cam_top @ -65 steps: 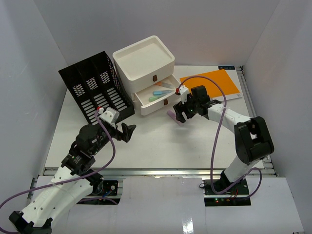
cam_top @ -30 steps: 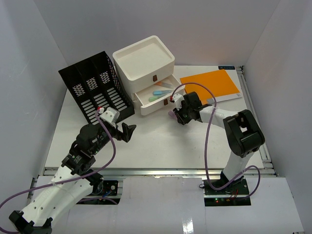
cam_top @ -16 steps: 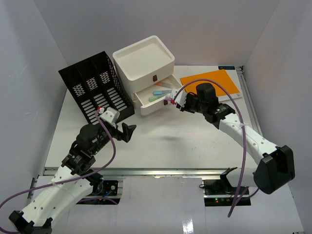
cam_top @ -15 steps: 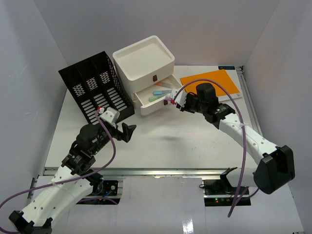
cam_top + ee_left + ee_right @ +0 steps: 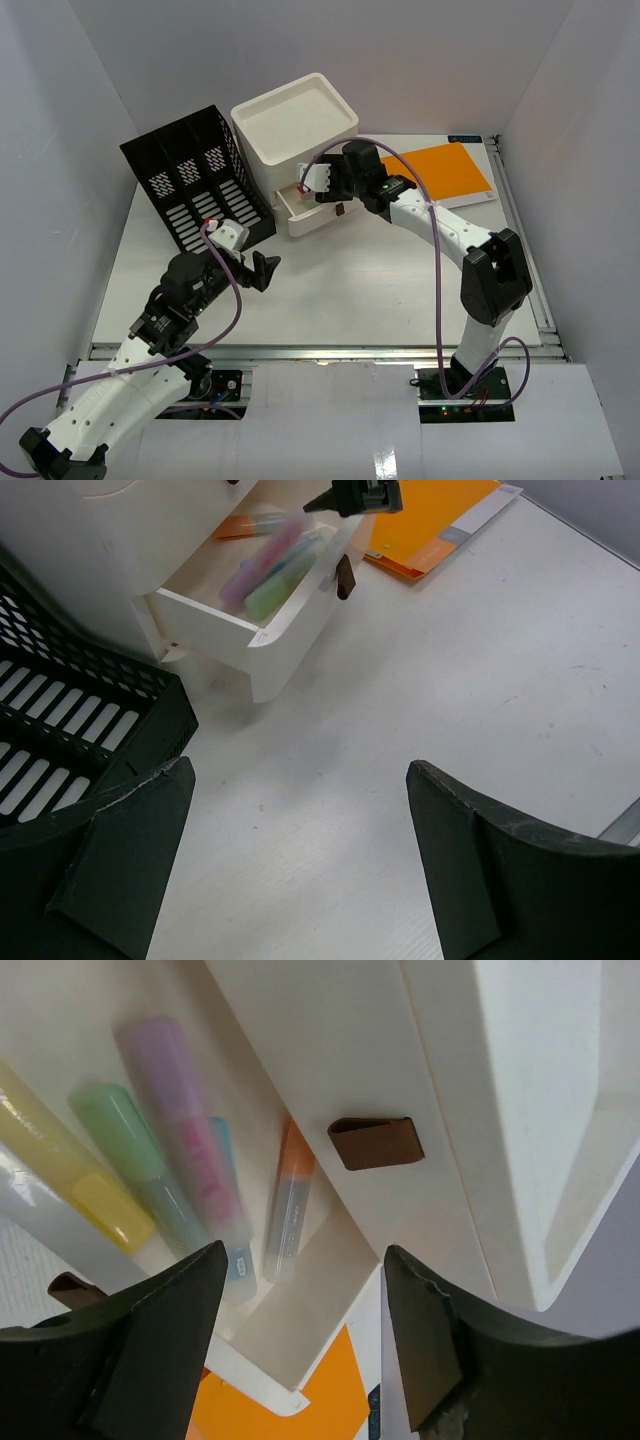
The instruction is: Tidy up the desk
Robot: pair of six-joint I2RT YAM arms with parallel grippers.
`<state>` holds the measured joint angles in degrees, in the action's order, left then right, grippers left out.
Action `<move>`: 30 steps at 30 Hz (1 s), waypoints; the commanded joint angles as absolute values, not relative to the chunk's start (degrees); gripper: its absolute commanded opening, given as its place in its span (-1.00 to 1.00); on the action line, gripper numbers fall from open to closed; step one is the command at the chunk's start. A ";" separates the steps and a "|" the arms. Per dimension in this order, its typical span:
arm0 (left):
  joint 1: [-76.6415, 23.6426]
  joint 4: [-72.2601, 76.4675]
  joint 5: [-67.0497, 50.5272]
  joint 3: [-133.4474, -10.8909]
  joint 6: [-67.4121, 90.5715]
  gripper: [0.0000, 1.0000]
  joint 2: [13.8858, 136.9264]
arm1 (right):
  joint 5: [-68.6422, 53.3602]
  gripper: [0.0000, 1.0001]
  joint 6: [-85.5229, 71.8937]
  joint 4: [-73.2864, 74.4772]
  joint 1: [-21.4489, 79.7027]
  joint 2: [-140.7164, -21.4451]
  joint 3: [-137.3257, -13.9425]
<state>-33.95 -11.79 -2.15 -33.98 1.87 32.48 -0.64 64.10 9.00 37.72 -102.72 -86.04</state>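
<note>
The desk (image 5: 350,290) is a white tabletop inside white walls. My right gripper (image 5: 308,190) hangs open over the pulled-out drawer (image 5: 303,214) of the white drawer box (image 5: 300,125). Nothing sits between its fingers (image 5: 150,1345) in the right wrist view. Below them a purple highlighter (image 5: 185,1150) lies in the drawer beside green (image 5: 125,1130), yellow (image 5: 70,1175), blue (image 5: 232,1255) and orange (image 5: 290,1200) ones. My left gripper (image 5: 262,270) stays open and empty high over bare desk (image 5: 330,780), near the drawer's front.
A black slotted file organizer (image 5: 195,180) stands left of the drawer box, close to my left gripper. An orange notebook (image 5: 440,170) lies at the back right. A metal rail (image 5: 320,352) runs along the desk's front edge.
My right gripper carried the purple highlighter from the desk up and left to the drawer, then opened; the highlighter now lies in the drawer. The left arm stayed still.
</note>
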 commanded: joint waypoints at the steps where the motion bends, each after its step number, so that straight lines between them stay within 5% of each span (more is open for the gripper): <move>1: -34.07 -10.59 -4.33 -33.31 1.14 0.96 32.98 | 1.23 0.54 63.84 4.20 37.64 -99.39 -83.88; 7: -34.07 -9.15 -12.09 -33.89 1.29 0.96 37.67 | -5.38 0.70 48.98 7.26 34.60 -88.24 -79.94; 14: -36.06 -11.06 -19.82 -47.40 3.97 0.55 59.68 | -49.29 0.58 39.59 18.30 13.47 -66.81 -60.42; 21: -42.69 -25.16 -15.79 -72.54 -2.18 0.42 87.38 | -62.16 0.49 34.77 10.69 -2.21 -49.89 -37.93; 30: -43.47 -31.57 -7.01 -92.38 -10.09 0.42 108.12 | -66.51 0.49 29.80 9.71 -10.81 -48.00 -37.96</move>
<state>-43.27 -25.83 -12.64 -86.34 -5.56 105.08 -62.39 32.97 12.38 -9.99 -47.26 -35.96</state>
